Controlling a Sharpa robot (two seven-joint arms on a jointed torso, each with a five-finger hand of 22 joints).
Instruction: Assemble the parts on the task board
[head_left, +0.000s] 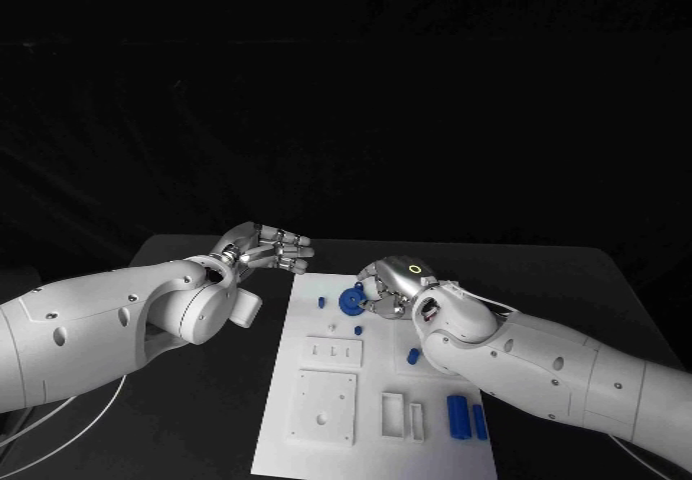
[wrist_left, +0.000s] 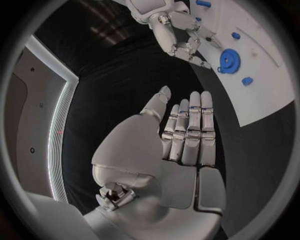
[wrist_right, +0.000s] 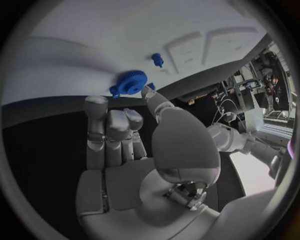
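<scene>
1. So, the right hand (head_left: 387, 287) sits mid-frame over the top edge of the task board (head_left: 325, 440), fingers loose and grasping nothing, one fingertip (wrist_right: 147, 90) right at the blue gear (head_left: 352, 300).
2. Left hand (head_left: 268, 249) hangs just off the board's upper left corner, fingers straight and together, nothing held.
3. Small blue pegs (head_left: 414, 355) lie mid-board.
4. Two blue cylinders (head_left: 466, 417) lie at the lower right.
</scene>
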